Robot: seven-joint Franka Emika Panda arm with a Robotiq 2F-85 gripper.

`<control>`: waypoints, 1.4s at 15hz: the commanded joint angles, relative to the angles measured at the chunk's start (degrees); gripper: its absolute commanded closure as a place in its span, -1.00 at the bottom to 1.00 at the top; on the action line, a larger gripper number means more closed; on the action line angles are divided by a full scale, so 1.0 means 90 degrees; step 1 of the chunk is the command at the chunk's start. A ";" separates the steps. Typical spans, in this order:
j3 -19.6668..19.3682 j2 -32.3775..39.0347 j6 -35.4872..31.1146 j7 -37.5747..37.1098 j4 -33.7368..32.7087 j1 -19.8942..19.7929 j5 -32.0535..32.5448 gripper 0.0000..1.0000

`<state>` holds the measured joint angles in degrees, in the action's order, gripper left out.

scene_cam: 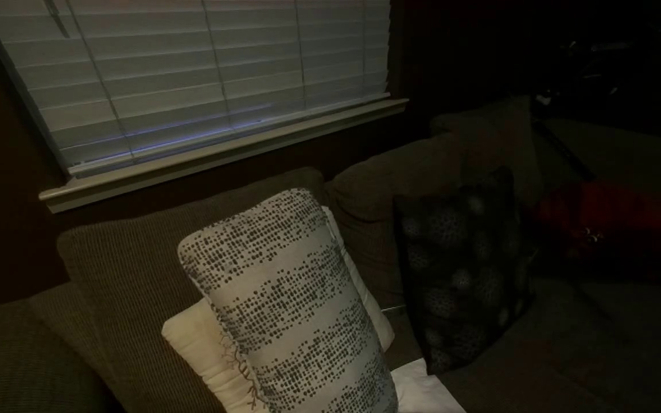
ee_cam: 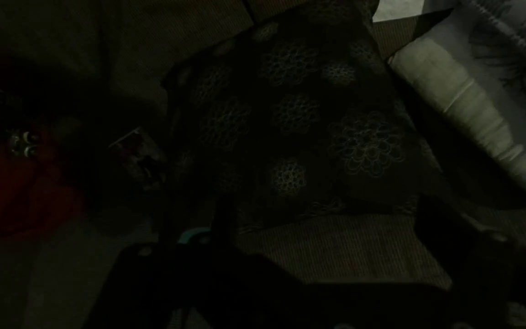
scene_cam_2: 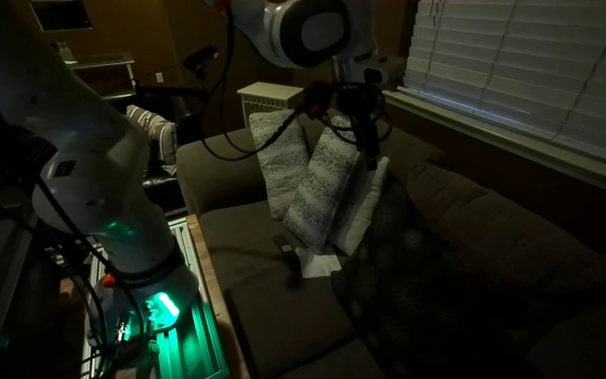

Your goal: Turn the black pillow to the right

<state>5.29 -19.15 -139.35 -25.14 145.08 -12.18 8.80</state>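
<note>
The black pillow [scene_cam: 468, 269] with its pale floral pattern leans against the sofa's back cushion. It also shows, very dark, in an exterior view [scene_cam_2: 408, 284]. In the wrist view the black pillow [ee_cam: 290, 109] fills the upper middle, with one edge near the fingertips. My gripper [ee_cam: 327, 205] is open, its two dark fingers wide apart and nothing between them. In an exterior view my gripper [scene_cam_2: 370, 160] points down, high over the sofa near the cream pillow. It looks apart from the black pillow.
A speckled pillow [scene_cam: 290, 298] leans on a cream pillow [scene_cam: 198, 338] beside the black one. A second speckled pillow [scene_cam_2: 279, 163] stands at the armrest. White paper [scene_cam_2: 319, 262] and a remote [scene_cam_2: 284, 245] lie on the seat. Red cloth [ee_cam: 21, 192] and a card [ee_cam: 139, 155] lie beyond. A windowsill [scene_cam: 221, 155] runs behind.
</note>
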 commanded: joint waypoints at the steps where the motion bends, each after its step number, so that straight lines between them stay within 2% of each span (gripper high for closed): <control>1: -0.0120 0.1026 -0.0177 -0.0447 -0.0738 -0.0116 0.0295 -1.00; 6: -0.0471 0.2125 -0.0111 -0.0810 -0.1608 0.0070 0.0538 -1.00; 12: -0.0979 0.3335 -0.0104 -0.0798 -0.2484 0.0491 0.0327 -1.00; 21: -0.1458 0.4509 -0.0103 -0.0829 -0.3293 0.0962 -0.0103 -1.00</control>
<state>-6.29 18.12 -140.80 -32.28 118.75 -5.08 10.11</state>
